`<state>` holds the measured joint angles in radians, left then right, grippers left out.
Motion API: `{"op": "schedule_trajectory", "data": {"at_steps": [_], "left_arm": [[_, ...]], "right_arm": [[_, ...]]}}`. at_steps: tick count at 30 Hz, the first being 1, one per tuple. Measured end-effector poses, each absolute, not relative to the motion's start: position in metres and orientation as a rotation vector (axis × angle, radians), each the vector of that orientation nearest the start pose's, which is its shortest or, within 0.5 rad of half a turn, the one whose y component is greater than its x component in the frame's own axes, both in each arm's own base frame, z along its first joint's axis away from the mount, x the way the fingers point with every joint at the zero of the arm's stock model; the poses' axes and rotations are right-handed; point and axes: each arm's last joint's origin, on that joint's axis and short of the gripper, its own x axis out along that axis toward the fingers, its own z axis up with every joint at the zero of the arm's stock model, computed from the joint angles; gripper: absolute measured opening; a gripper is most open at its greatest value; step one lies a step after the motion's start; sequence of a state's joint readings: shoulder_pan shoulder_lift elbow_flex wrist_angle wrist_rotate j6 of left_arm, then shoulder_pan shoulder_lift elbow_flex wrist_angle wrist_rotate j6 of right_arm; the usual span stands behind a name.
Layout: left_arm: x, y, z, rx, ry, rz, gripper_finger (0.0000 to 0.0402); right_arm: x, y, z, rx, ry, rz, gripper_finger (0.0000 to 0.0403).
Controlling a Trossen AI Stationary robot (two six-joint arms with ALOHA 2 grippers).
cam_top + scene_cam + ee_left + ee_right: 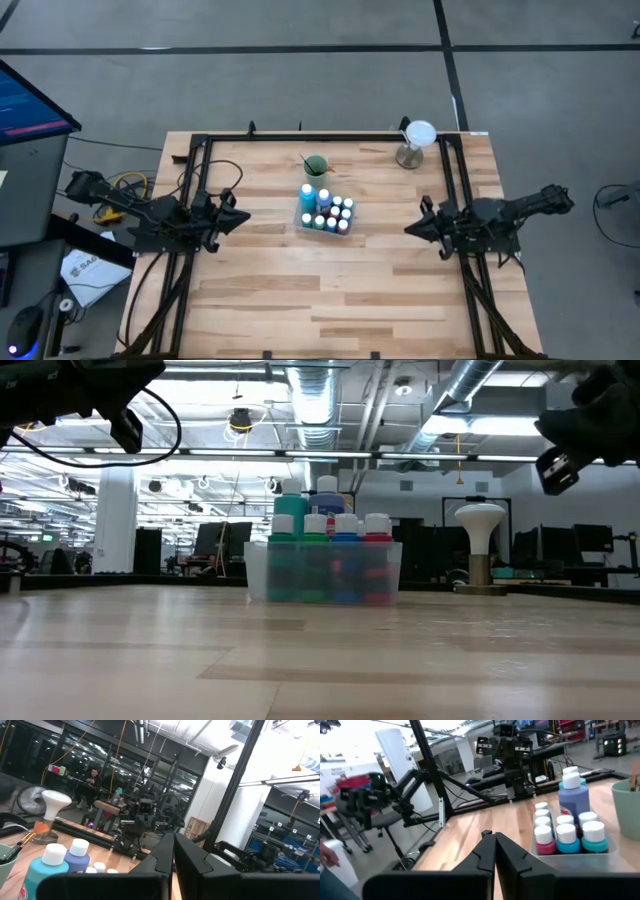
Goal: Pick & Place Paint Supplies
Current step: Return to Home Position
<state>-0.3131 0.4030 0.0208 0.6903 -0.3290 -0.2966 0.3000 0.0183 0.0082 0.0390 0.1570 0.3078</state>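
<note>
Several small white-capped paint bottles [333, 213] stand upright in a clear plastic tray [306, 224] at the table's middle; two taller bottles [309, 194] stand at the tray's far-left end. In the low view the bottles [330, 545] fill the tray [322, 572]. A green cup [316, 166] beyond the tray holds a thin brush [309, 160]. My left gripper [246, 216] hovers shut, left of the tray; its fingers [173, 851] meet. My right gripper [408, 228] hovers shut, right of the tray; its fingers [494, 847] meet. Neither touches anything.
A white mushroom-shaped lamp on a metal base [414, 143] stands near the table's far right corner. A black frame [320, 137] runs along the far edge and both sides. Bare wood lies between tray and near edge [330, 300]. A monitor [25, 105] stands off the table's left.
</note>
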Motion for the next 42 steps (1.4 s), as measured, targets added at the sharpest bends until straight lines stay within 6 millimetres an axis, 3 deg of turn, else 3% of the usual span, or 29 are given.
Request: {"op": "schedule_trajectory", "data": {"at_steps": [13,42], "left_arm": [[0.1147,-0.0273,0.2001,-0.391,-0.293,-0.028,0.0008],[0.1147,-0.0273,0.2002,-0.392,-0.293,-0.028,0.0008]], "right_arm": [[0.0954,0.0230,0.1685,0.286,-0.010,0.128,0.0040],[0.0954,0.0230,0.1681,0.286,-0.008,0.126,0.0039]]}}
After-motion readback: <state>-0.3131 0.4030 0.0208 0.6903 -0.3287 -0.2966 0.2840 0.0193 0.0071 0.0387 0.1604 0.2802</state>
